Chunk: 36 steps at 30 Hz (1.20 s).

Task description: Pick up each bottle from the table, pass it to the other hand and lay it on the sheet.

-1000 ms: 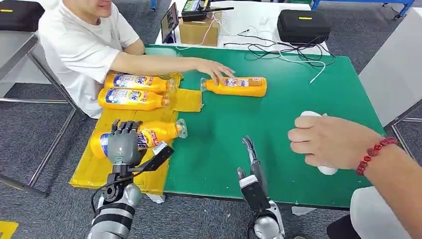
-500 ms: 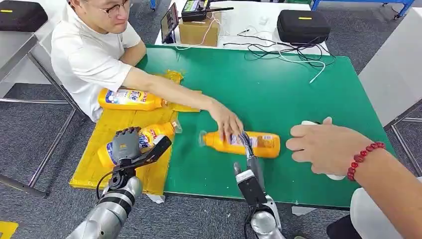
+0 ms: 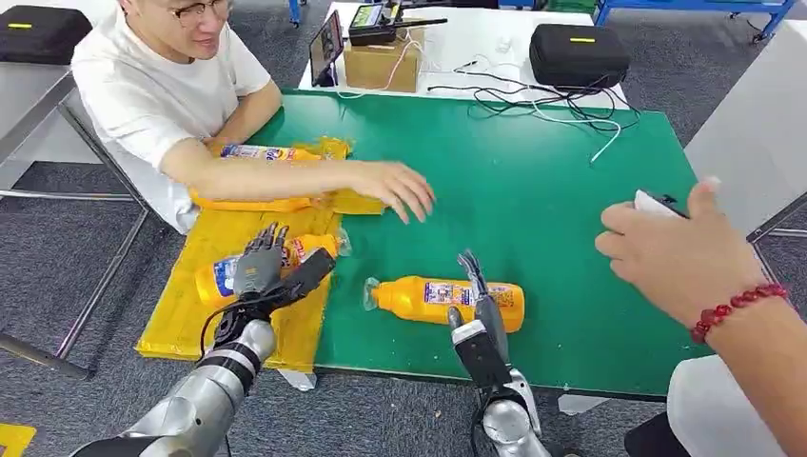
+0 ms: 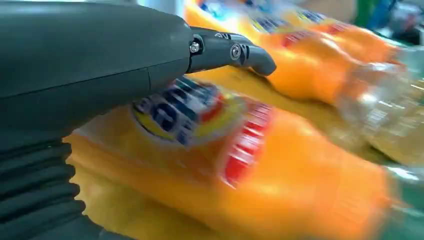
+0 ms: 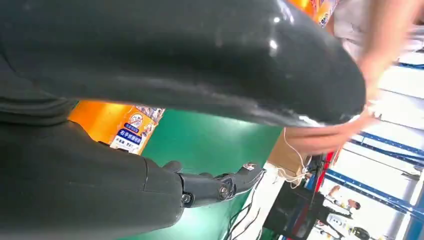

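An orange bottle (image 3: 428, 300) lies on its side on the green table (image 3: 561, 200), cap pointing to my left. My right hand (image 3: 479, 309) hovers above its far end, fingers straight and apart, not closed around it; the right wrist view shows the bottle's label (image 5: 129, 129) between thumb and fingers. My left hand (image 3: 267, 272) hovers open over another orange bottle (image 3: 221, 278) that lies on the yellow sheet (image 3: 186, 319); up close that bottle (image 4: 280, 170) is right under the hand (image 4: 95, 65). Two more bottles (image 3: 259, 152) lie at the sheet's far end, partly hidden by a person's arm.
A seated person reaches across the sheet, hand (image 3: 400, 188) over the table. A second person's hand (image 3: 680, 252) with a red bead bracelet holds a white object at the right. A cardboard box (image 3: 381, 57), a black case (image 3: 579, 49) and cables lie beyond the table.
The person slid the bottle across the table to my right hand, then let go of it. My left hand has eased off the bottle on the sheet. The hand at right lifted.
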### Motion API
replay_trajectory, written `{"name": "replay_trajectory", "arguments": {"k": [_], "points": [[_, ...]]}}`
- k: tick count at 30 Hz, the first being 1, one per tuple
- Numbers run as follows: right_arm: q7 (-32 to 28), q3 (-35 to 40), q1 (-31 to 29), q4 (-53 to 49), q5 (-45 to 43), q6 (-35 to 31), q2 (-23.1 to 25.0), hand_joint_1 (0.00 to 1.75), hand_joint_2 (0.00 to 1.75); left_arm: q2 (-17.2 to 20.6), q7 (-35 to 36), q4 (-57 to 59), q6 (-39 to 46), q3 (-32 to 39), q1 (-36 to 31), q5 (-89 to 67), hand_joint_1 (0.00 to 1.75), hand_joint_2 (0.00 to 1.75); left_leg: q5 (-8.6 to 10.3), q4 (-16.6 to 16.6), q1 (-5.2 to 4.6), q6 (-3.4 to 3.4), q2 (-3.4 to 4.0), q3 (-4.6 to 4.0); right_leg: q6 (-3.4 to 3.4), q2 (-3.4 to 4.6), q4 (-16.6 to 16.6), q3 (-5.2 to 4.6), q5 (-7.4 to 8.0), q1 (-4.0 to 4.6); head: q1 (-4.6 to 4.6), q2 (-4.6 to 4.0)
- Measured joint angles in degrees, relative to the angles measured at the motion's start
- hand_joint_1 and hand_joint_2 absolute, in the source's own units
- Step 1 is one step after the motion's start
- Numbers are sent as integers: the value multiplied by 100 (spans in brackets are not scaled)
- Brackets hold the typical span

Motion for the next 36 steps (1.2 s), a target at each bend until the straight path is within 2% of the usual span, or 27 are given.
{"name": "replay_trajectory", "arguments": {"k": [4,8,10,14,15,18,21,25,26,31,36], "points": [[7,-4,3,0,101,-24,-2,0,0,-42,-406,-40,-224,-70,-29,765,0,0,3,-1,0,-3,2,18,-1,1,0,14,0,1,-2,0],[-15,-9,13,0,149,-94,-7,0,0,-116,-1118,-287,-250,-258,148,1942,0,0,7,0,0,-5,7,17,-1,3,1,13,2,0,0,0],[-41,-13,32,0,158,-142,-15,0,0,-175,-1529,-621,-42,-424,346,2718,0,0,8,2,0,-4,8,10,0,3,2,6,3,0,0,0],[-216,26,52,0,337,-359,-20,0,0,-262,-2510,-1572,1012,-824,758,4151,0,0,7,4,0,-4,7,-18,2,2,3,-20,4,0,0,2],[-249,61,49,0,394,-418,-24,0,175,-273,-2659,-1837,1213,-949,831,4371,0,0,6,4,0,-4,5,-22,2,2,3,-22,3,0,-2,2],[-338,148,43,0,520,-531,-41,0,175,-276,-2810,-2396,1393,-1220,978,4651,0,0,5,3,0,-5,2,-38,3,1,3,-37,2,0,0,2],[-562,361,-29,0,1103,-877,-219,0,175,-291,-3107,-3146,1401,-1492,1153,5470,0,0,5,3,0,-4,11,-49,2,3,3,-52,3,0,-2,2],[51,548,-328,144,2713,-1800,-670,0,175,-343,-2868,-4303,1028,-1913,1531,6603,0,0,5,4,-4,-4,6,-50,3,3,1,-50,3,-3,0,0],[211,551,-403,203,2965,-1908,-795,0,175,-346,-2788,-4597,985,-2054,1668,6724,0,175,5,5,-5,-3,5,-50,3,2,0,-49,3,-4,0,0],[1210,433,-458,385,4268,-2138,-1403,0,175,-365,-1846,-5433,529,-2568,2428,7792,0,175,-2,7,-9,2,1,-52,5,1,-5,-51,2,-8,-2,2],[1427,269,-317,474,4437,-2127,-1740,0,175,-374,-1662,-5674,312,-2852,2898,8141,0,175,-5,6,-7,5,7,-64,5,3,-5,-66,2,-4,-2,2]]}}
